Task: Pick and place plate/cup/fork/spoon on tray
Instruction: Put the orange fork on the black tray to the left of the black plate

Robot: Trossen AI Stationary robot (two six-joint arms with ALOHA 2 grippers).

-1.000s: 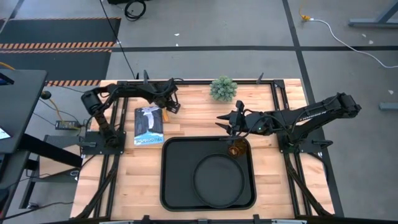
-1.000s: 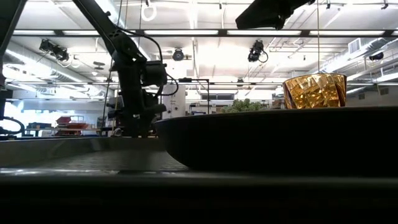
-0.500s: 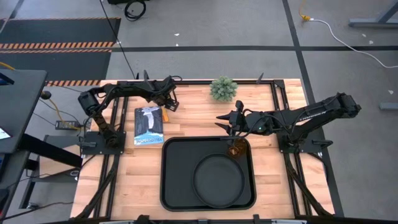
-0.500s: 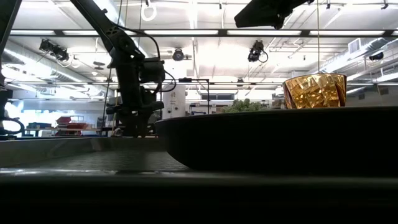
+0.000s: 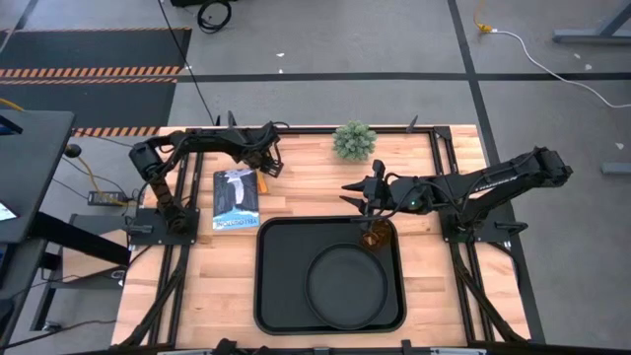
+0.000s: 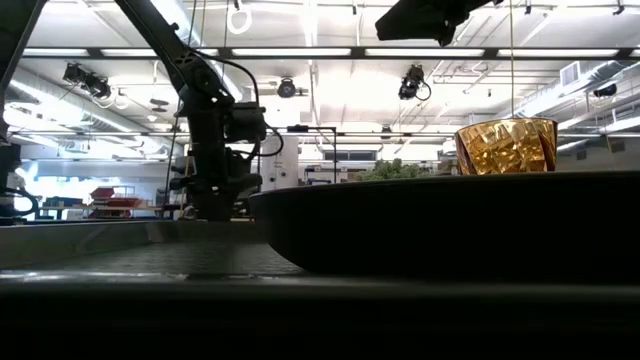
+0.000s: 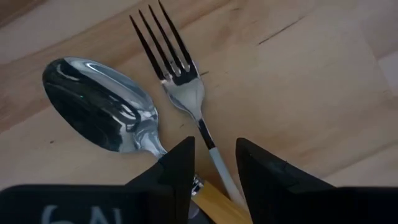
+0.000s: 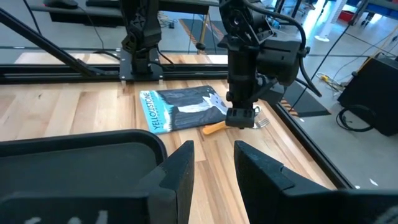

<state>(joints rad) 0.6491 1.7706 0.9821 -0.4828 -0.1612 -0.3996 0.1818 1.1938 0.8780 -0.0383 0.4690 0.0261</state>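
The left gripper [image 7: 212,165] hangs slightly parted, straddling the fork [image 7: 180,93] beside the spoon [image 7: 99,106], gripping nothing; the right gripper [image 8: 212,168] is released.

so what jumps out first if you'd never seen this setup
The big black tray at the table's near middle, holding the round plate and the amber cup at its far right corner. Next, the left gripper down over the fork and spoon beside a book.

Left gripper [image 5: 264,164] shifted slightly along the far tabletop edge beside the book [image 5: 237,200] since a second ago, its wrist and elbow swung a little, now low over the fork [image 7: 180,84] and spoon [image 7: 102,104].
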